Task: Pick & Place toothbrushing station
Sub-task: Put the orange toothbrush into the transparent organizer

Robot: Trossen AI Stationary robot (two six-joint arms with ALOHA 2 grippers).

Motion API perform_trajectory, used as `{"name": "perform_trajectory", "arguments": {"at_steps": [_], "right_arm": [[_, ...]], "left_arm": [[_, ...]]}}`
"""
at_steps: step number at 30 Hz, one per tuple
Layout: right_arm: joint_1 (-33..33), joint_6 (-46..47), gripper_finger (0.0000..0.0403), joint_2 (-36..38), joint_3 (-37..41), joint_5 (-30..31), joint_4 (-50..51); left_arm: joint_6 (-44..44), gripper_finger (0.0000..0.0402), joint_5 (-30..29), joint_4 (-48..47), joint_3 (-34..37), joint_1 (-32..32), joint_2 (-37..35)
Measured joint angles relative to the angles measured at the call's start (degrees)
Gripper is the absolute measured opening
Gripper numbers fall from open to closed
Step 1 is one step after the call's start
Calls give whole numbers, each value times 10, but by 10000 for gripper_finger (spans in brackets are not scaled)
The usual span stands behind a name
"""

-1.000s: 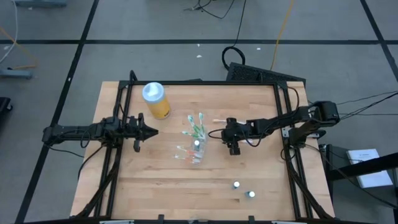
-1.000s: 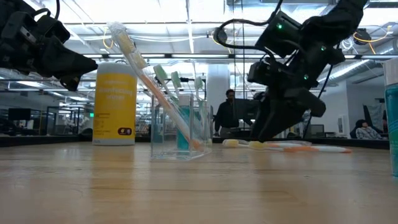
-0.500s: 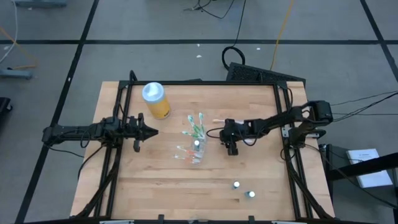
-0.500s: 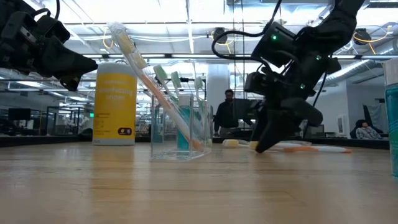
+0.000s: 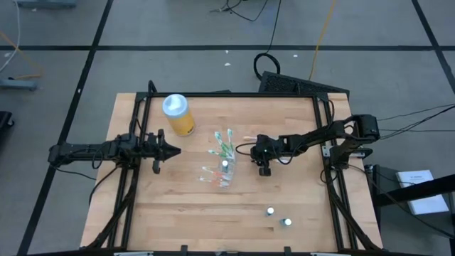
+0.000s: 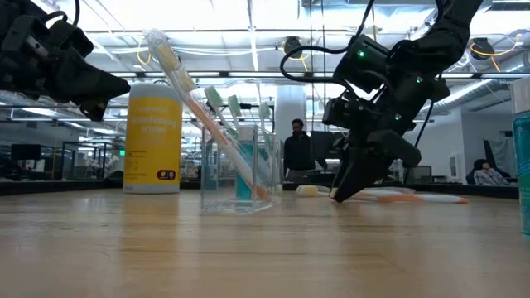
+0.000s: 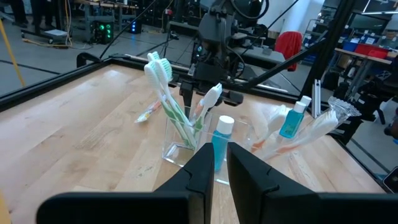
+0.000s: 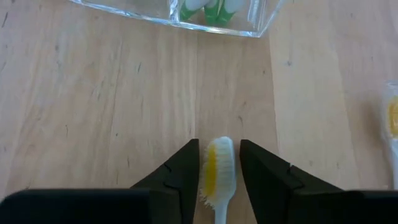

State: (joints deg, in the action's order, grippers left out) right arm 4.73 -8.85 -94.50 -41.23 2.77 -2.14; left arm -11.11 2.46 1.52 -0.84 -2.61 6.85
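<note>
The right tool (image 5: pixel 264 169) is down at the counter (image 5: pixel 178 213) just right of the clear cup (image 5: pixel 223 165), near the counter's middle. In the right wrist view its two fingers (image 8: pixel 184 167) stand slightly apart on either side of the yellow-bristled head of a white toothbrush (image 8: pixel 218 171) that lies flat on the wood; the fingers bracket the head closely, but whether they touch it cannot be told. In the low view the same tool (image 6: pixel 341 192) points steeply down with its tips at the wood.

The left tool (image 5: pixel 173 150) hangs above the left part of the counter, well apart from the cup, its fingers (image 7: pixel 205 168) nearly together and holding nothing.

The cup (image 6: pixel 240 178) is a clear plastic holder with several compartments. The left wrist view shows three green-and-white toothbrushes (image 7: pixel 168 99) upright in its far section, one teal white-capped tube (image 7: pixel 222 140) in another, and orange-and-white toothbrushes (image 7: pixel 292 140) leaning out to one side; their number is hard to tell.

Two small white-capped tubes (image 5: pixel 271 211) stand on the near right part of the counter, close together. A second toothbrush (image 8: pixel 392 130) lies at the edge of the right wrist view. One yellow bottle (image 5: pixel 178 114) with a pale blue lid stands at the far left.
</note>
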Motion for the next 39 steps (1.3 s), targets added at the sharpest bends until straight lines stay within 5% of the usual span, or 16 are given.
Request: {"name": "perform_trajectory", "arguments": {"at_steps": [17, 33, 39], "right_arm": [[1, -11, 43, 7, 1, 6, 7], [2, -2, 44, 55, 3, 10, 7], [-2, 43, 45, 106, 3, -39, -15]], "left_arm": [[0, 49, 0, 0, 0, 0, 0], [0, 49, 0, 0, 0, 0, 0], [0, 49, 0, 0, 0, 0, 0]]}}
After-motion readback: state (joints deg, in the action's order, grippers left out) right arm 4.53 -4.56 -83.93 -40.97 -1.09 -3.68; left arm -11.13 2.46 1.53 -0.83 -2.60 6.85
